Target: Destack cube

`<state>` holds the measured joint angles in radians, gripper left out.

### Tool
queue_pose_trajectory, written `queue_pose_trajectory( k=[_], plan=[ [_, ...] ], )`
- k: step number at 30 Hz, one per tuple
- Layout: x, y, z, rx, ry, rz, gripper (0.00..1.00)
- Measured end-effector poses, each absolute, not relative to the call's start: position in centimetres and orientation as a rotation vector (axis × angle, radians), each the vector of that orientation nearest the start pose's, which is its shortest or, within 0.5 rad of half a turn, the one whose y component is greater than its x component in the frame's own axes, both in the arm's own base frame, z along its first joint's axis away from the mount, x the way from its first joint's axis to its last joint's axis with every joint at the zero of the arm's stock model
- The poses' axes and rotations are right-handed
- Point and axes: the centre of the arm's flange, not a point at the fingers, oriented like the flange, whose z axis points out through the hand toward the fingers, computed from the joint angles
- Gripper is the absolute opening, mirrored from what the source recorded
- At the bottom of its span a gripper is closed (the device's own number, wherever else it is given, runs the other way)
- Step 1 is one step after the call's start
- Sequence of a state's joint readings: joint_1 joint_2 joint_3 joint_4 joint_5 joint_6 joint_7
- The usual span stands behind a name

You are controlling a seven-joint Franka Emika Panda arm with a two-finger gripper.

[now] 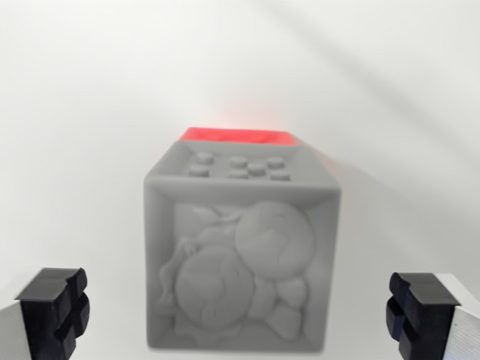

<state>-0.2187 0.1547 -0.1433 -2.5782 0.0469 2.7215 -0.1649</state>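
A matte grey plastic cube (241,255) fills the middle of the wrist view, slightly out of focus. Its near face is recessed inside a raised square frame and carries a moulded relief of rounded, fruit-like forms with leaves. The face above it bears a cluster of small raised studs arranged in two short rows. The edges are softly rounded and the surface looks smooth, like a moulded part.

Just beyond the grey cube's far upper edge, a bright red cube (236,136) shows only as a narrow strip, touching the grey one; a faint red glow tints the surface behind it. The grey cube is stacked on the red one.

The red cube sits on a smooth, plain white surface (90,112) that takes soft shadows.

The gripper (238,311) has black, blocky, notched fingertips (54,309) on pale metal fingers at the lower corners of the view. They stand wide apart, on either side of the grey cube and not touching it.
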Motion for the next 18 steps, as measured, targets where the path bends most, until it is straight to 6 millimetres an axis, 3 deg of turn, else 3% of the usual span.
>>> queue_pose_trajectory(
  k=[15, 16, 18],
  plan=[
    [41.5, -16.1, 16.8, -3.121, 0.369, 0.012, 1.00],
    [41.5, -16.1, 16.8, -3.122, 0.369, 0.011, 0.00],
    [41.5, -16.1, 16.8, -3.122, 0.368, 0.010, 0.00]
  ],
)
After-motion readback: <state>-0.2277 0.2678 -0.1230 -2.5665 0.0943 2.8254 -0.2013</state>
